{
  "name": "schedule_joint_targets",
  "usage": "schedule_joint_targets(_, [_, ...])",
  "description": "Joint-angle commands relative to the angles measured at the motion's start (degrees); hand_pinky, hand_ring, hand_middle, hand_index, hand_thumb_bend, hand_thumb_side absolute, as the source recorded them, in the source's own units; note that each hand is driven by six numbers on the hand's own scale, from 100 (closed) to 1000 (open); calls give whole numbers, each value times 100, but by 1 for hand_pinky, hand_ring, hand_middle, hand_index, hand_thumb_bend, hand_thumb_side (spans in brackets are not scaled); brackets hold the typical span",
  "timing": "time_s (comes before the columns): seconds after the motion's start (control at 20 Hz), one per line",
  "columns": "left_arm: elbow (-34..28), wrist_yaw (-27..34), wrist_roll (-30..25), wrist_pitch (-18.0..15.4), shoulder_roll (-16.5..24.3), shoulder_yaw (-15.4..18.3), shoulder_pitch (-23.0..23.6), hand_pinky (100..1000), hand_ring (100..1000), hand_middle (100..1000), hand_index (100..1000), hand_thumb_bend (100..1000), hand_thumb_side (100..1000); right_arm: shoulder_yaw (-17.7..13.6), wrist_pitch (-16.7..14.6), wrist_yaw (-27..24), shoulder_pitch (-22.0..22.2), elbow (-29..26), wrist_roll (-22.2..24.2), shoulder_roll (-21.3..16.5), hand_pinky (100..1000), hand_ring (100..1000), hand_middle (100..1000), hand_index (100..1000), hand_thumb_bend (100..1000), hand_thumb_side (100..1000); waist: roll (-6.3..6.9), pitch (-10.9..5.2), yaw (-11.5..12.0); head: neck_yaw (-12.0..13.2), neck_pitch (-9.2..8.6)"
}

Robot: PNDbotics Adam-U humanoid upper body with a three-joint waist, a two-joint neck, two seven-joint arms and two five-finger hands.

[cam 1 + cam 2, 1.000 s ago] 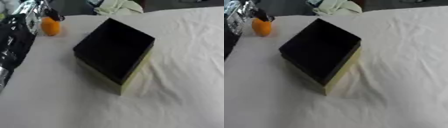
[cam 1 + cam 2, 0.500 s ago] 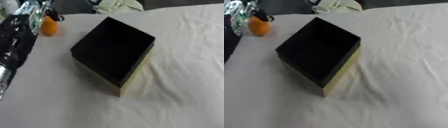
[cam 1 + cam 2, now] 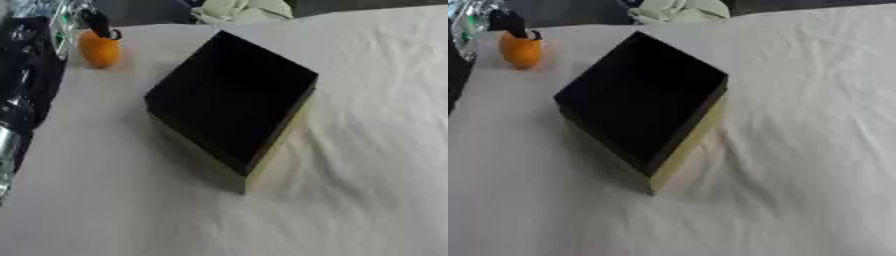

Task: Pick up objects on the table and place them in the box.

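We see our left hand [image 3: 92, 22] at ten o'clock, dark fingertips touching the top of the orange object [image 3: 99, 48]; whether they pinch it we cannot tell. The box [image 3: 232, 97], dark inside, sits at centre on the white cloth [image 3: 367, 165].

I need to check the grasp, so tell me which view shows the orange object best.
The left eye view: the orange object sits clear of the frame edge, with the left hand touching its top. The right eye view shows it too, nearer the left edge, with less of the arm visible.
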Motion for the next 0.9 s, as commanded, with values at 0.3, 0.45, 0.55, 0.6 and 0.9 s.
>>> schedule_joint_targets(0.3, [-240,-48,-726,-210,270,98,-180,753,808,898,944,649,100,-46,35,-3,11,-88,-19,-105,767,745,734,855,322,1000,-28,-235,49,-19,99])
schedule_joint_targets(0.45, [-281,69,-985,-278,268,95,-162,760,814,906,951,659,100,-54,38,-10,25,-88,-36,-82,767,745,734,855,321,1000,-29,-254,57,-10,98])
schedule_joint_targets(0.55, [-291,98,-1160,-304,284,70,-143,765,822,913,956,667,100,-58,45,-14,36,-88,-43,-69,768,745,734,855,318,1000,-28,-264,62,-8,99])
schedule_joint_targets(0.6, [-292,102,-1247,-315,287,63,-138,767,824,915,957,669,100,-60,49,-16,39,-88,-48,-63,768,745,734,855,318,1000,-28,-269,63,-9,103])
schedule_joint_targets(0.9, [-296,106,-1681,-404,294,36,-99,774,835,926,967,668,100,-58,58,-28,31,-88,-55,-23,768,746,734,856,318,1000,-24,-283,69,-7,65])
